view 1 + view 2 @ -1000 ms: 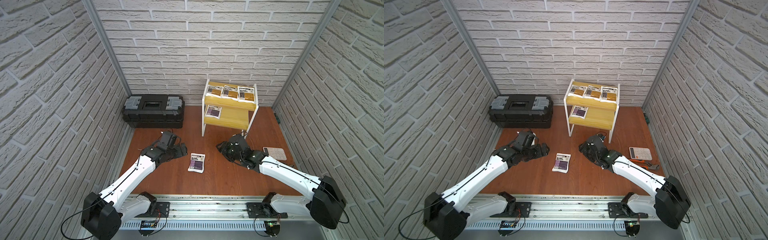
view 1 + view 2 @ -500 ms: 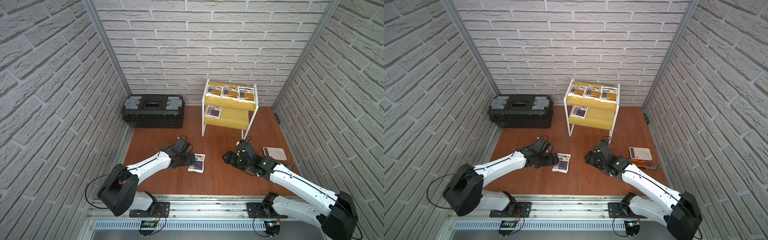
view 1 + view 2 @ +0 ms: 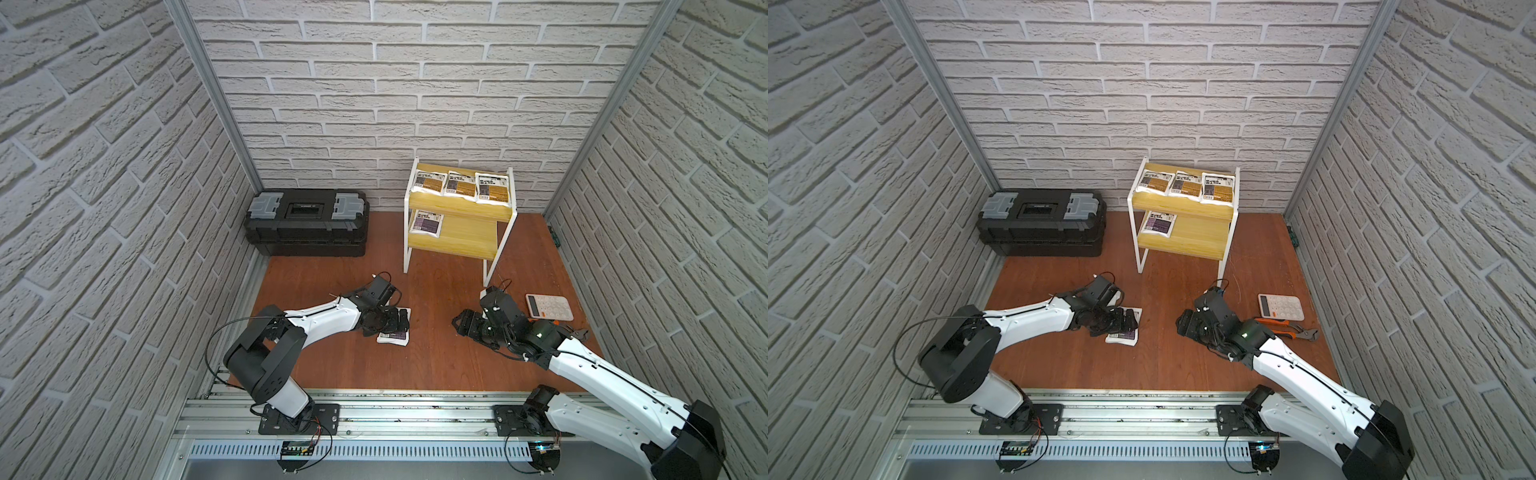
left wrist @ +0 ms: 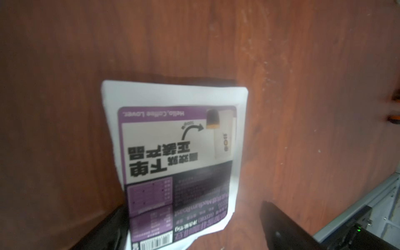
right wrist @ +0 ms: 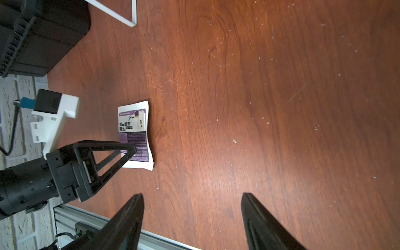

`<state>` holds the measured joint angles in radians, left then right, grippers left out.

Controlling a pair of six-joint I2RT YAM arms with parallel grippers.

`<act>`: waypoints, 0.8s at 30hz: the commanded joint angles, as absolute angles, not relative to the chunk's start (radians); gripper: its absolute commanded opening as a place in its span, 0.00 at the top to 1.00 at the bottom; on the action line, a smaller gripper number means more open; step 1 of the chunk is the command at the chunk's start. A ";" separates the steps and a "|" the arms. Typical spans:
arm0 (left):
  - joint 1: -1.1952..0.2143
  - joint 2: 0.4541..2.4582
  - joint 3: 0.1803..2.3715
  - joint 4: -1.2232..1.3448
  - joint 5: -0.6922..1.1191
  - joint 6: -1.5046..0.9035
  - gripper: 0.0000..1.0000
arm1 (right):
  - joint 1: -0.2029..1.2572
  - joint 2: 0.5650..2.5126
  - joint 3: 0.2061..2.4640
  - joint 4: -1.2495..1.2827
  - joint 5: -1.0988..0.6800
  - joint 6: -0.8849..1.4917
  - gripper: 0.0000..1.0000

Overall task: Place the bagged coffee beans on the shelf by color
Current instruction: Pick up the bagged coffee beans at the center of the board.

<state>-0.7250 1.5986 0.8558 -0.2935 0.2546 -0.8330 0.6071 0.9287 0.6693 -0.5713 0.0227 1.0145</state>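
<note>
- The left gripper (image 3: 399,323) lay low over the loose purple coffee pouch (image 4: 177,151) on the tabletop (image 3: 436,365), jaws spread either side, seemingly readying a pinch.
- The right gripper (image 5: 192,195) hung spread and empty, well clear of the pouch.
- The shelf (image 3: 465,245) had room on its lower board.

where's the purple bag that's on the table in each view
Top view: purple bag left of centre on the table, half under the left gripper.
Top view: same place, again half covered.
Left wrist: fills the middle, label upside down.
Right wrist: mid-distance, one end under a left finger.
Shared landmark: the left gripper, at the bag's end in every view.
</note>
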 commanded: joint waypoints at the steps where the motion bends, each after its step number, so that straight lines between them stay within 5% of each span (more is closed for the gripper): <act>1: -0.758 1.658 0.907 -0.206 0.370 -0.840 0.01 | 0.578 0.895 0.659 -0.574 0.021 1.029 0.24; 8: -0.808 1.746 1.063 -0.171 0.451 -0.863 0.01 | 0.547 0.905 0.662 -0.565 -0.026 1.047 0.24; 24: -0.712 1.565 1.117 -0.565 -0.067 -0.741 0.01 | 0.562 1.026 0.456 -0.238 -0.162 1.279 0.26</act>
<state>-0.7422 1.5650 1.0954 -0.4740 0.0494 -0.8047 0.5537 1.0180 0.4843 -0.3717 -0.1413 1.1889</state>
